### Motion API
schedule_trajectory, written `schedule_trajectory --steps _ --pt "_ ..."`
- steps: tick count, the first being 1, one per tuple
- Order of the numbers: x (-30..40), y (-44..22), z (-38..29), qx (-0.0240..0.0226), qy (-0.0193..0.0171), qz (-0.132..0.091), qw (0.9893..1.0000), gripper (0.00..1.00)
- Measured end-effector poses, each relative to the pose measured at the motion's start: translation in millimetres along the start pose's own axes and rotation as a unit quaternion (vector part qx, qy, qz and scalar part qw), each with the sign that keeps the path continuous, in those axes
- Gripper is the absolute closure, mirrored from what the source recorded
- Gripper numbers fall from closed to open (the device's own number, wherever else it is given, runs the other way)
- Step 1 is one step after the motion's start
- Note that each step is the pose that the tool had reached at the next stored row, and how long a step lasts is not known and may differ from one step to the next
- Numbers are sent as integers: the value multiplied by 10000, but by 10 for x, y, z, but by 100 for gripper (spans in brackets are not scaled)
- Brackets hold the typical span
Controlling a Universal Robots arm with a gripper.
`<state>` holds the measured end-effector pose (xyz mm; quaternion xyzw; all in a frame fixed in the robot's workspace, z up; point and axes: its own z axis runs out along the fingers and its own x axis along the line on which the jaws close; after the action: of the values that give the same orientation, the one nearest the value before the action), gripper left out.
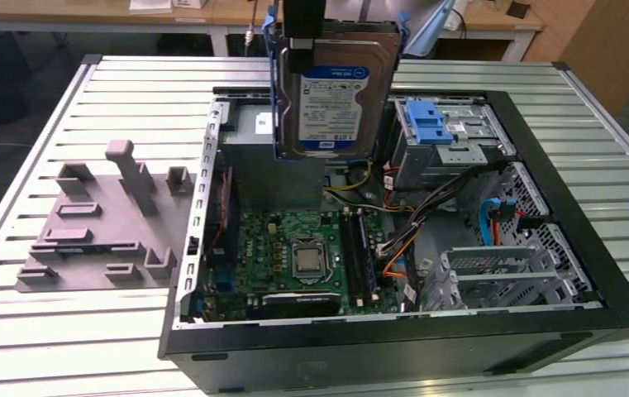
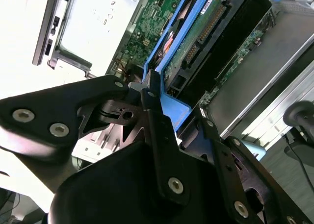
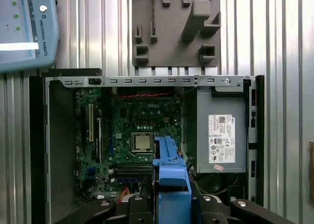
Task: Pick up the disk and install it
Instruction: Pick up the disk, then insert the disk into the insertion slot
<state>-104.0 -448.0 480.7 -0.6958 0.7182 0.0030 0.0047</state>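
claw (image 2: 174,106) clamps the disk (image 1: 331,58) by its blue bracket (image 3: 169,170), apparently above the computer case (image 1: 402,356), blue-and-white label (image 1: 331,112) showing.

Silver disk (image 1: 334,91), blue bracket (image 3: 171,174), green motherboard (image 1: 292,248)

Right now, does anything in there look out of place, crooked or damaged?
Nothing looks damaged or spilled. The disk hangs on edge above the open case, clamped in the gripper and not seated in any bay. Cables lie loose inside the case near the cage.
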Motion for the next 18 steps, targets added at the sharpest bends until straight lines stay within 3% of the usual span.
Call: schedule_trajectory --steps 6,18 --pt "-2 -103 5 0 -1 0 10000 64" --pt "-2 -108 6 0 2 0 10000 64"
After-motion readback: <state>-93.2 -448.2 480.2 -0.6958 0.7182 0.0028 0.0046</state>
